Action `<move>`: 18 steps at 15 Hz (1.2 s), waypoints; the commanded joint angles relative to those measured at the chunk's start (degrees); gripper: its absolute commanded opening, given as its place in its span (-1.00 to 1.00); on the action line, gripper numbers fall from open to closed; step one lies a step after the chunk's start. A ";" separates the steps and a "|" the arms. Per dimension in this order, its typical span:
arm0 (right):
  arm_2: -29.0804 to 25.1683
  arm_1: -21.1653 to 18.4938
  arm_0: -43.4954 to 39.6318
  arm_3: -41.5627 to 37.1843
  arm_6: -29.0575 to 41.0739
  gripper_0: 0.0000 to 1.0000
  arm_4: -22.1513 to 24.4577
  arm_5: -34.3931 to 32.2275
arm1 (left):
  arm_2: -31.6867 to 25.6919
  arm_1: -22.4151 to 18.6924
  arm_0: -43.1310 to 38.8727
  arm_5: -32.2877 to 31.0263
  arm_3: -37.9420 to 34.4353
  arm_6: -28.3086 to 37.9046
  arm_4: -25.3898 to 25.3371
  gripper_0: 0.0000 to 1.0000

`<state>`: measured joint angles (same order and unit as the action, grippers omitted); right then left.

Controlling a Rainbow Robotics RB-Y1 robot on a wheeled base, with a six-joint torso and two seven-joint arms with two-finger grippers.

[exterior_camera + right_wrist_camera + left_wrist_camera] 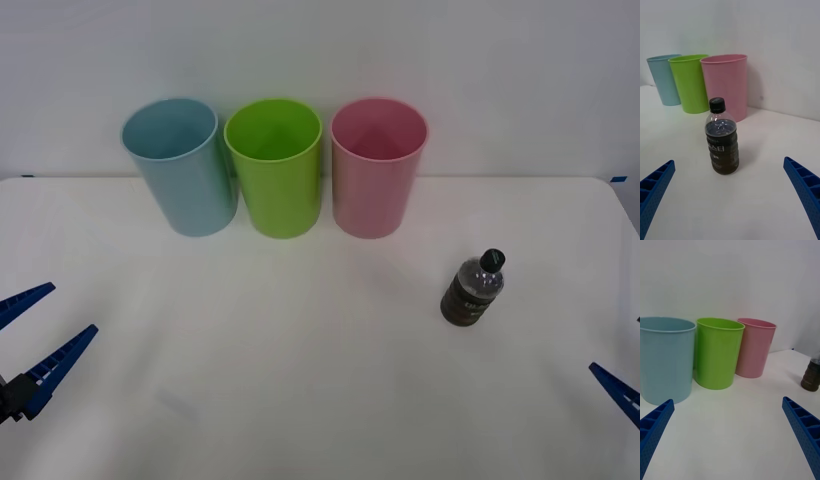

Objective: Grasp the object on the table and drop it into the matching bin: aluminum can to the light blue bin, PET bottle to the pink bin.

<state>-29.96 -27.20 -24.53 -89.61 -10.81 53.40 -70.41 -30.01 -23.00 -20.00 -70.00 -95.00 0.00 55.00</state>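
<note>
Left hand (pixel 35 345) spread at lower left of front frame, right hand (pixel 730 198) spread too, low at right edge, both clear of everything. PET bottle (pixel 472 288) upright on white desk (pixel 300 380), right of centre, ungrasped, centred ahead of right hand. Farther back, upper frame: light blue bin (pixel 180 165), lime green bin (pixel 275 165), pink bin (pixel 378 165) in a row; grasp, carry, drop into pink all left.

Overhead front view, two low wrist views, all sharing pink bin (pixel 379 170)
</note>
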 commanded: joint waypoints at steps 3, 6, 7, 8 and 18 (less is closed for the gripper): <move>3.76 -0.22 3.09 7.17 -7.83 1.00 0.30 -0.34 | 0.01 0.00 0.00 0.00 0.00 0.00 0.00 1.00; 6.05 -0.13 5.46 10.42 -8.44 1.00 1.79 -0.25 | 0.01 0.00 0.00 0.00 0.00 0.00 0.00 1.00; 6.84 -0.22 5.90 10.95 -8.62 1.00 1.88 -0.07 | 0.01 0.00 0.00 0.00 0.00 0.00 0.00 1.00; 7.72 -0.13 6.43 11.13 -8.79 1.00 1.79 0.63 | 0.01 0.00 0.00 0.00 0.00 0.00 0.00 1.00; 18.27 0.92 12.14 11.22 -9.67 1.00 1.79 15.40 | 0.01 0.00 0.00 0.00 0.00 0.00 0.00 1.00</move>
<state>-12.49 -26.47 -12.97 -78.40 -20.47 55.20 -56.27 -30.00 -23.00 -20.00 -70.00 -95.00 0.00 55.00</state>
